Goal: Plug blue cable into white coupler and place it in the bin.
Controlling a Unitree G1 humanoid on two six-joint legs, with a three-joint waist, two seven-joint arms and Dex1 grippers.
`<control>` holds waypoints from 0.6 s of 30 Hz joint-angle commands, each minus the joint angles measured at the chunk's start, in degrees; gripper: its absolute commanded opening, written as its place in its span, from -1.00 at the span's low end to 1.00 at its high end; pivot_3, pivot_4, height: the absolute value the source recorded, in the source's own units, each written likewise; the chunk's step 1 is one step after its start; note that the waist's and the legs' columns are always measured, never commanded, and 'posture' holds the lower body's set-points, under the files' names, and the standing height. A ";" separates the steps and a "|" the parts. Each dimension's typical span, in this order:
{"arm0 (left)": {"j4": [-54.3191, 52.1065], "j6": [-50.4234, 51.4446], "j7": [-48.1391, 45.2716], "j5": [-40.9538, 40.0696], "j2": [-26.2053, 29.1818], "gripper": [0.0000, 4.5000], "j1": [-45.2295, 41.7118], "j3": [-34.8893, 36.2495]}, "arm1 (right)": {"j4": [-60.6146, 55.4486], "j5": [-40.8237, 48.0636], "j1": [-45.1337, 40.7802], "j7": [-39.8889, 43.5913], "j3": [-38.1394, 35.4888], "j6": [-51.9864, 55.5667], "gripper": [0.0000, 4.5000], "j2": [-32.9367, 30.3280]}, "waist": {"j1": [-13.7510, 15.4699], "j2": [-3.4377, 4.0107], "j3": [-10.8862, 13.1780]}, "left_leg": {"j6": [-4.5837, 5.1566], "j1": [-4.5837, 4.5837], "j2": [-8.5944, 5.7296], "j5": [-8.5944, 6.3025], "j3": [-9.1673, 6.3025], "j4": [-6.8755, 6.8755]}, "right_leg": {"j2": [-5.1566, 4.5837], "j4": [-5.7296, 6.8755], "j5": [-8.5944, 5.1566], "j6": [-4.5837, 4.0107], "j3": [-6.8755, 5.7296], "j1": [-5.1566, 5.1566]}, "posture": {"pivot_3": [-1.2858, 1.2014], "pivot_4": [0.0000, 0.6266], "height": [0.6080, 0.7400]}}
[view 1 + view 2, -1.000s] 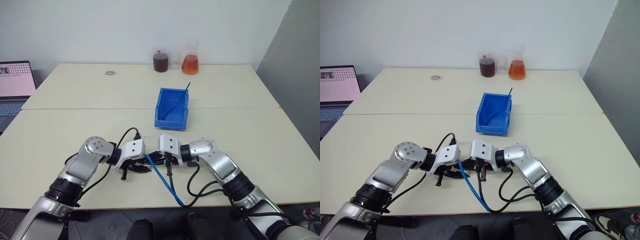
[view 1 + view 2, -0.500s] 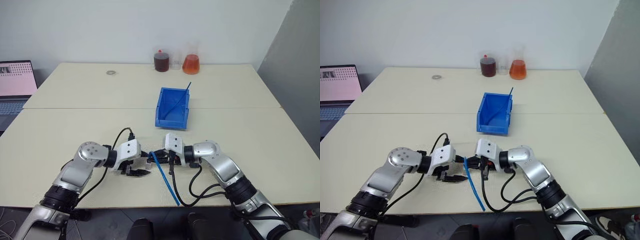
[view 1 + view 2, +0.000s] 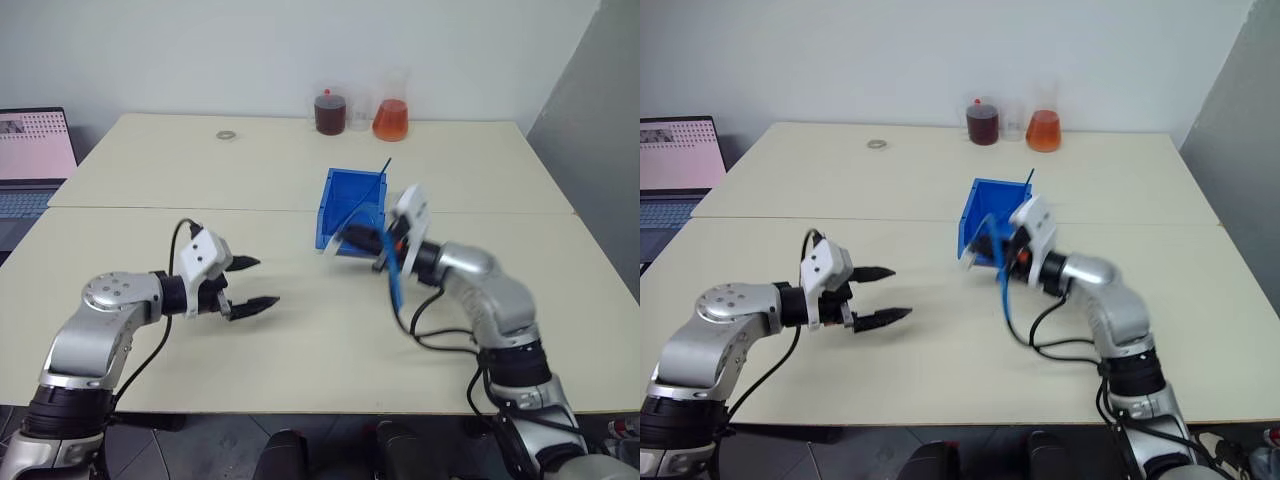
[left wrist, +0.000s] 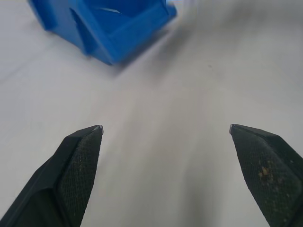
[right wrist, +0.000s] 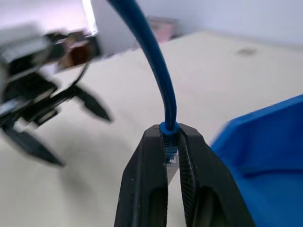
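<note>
My right gripper [image 3: 337, 245] is shut on the plug end of the blue cable [image 3: 395, 280], just in front of the bin [image 3: 352, 192] and above the table. The cable hangs down from the fingers beside my wrist. In the right wrist view the fingers [image 5: 151, 156] pinch the cable [image 5: 156, 61] where it meets its pale plug. A small blurred white piece [image 3: 328, 250] sticks out at the fingertips and looks like the white coupler. My left gripper [image 3: 266, 282] hovers open and empty over the table to the left, pointing toward the bin [image 4: 113, 28].
A thin stiff blue strand [image 3: 378, 175] leans out of the bin. Two flasks, one dark red [image 3: 327, 112] and one orange [image 3: 390, 118], stand at the table's far edge. A small ring [image 3: 227, 134] lies far left, and a laptop [image 3: 35, 150] sits at the left.
The left gripper opened and drew back to the left. The right gripper rose and carried the cable's end away from it toward the bin, lifting the cable off the table's front edge.
</note>
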 commanded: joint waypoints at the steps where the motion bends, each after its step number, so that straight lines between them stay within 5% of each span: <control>1: 0.32 1.79 2.94 -0.42 -1.38 1.00 -5.28 -0.57 | 7.90 2.94 -7.81 -6.28 -5.88 3.34 -0.97 1.03 | -0.04 0.00 0.00 | 0.00 0.00 0.01 0.00 0.02 0.00 | 0.01 0.00 0.00 0.00 -0.02 0.00 | 0.03 -0.52 1.00; 7: 4.76 -0.38 3.18 2.24 -3.44 1.00 -11.81 -5.15 | 36.20 -0.75 -22.19 -7.94 -5.90 1.11 -0.97 1.27 | -0.42 0.00 0.01 | 0.00 -0.04 0.03 0.00 0.19 -0.07 | 0.08 0.00 0.05 -0.10 0.11 -0.11 | 0.03 -0.52 1.00; 12: 7.14 -2.26 2.74 3.52 -4.19 1.00 -14.71 -7.35 | 55.87 -4.68 -31.97 -8.00 -4.98 -2.03 -0.34 -0.33 | -0.66 0.00 0.12 | 0.01 -0.19 0.05 -0.01 0.29 -0.12 | 0.06 -0.19 0.17 -0.33 0.14 -0.20 | 0.03 -0.52 1.00; 18: 7.89 -3.92 1.98 4.68 -4.07 1.00 -15.40 -8.50 | 64.43 -7.24 -38.45 -8.20 -5.14 -5.33 0.33 -2.78 | -0.52 0.00 0.18 | 0.03 -0.59 0.04 -0.02 0.49 -0.11 | -0.21 -0.28 0.15 -0.28 0.05 -0.45 | 0.03 -0.52 1.00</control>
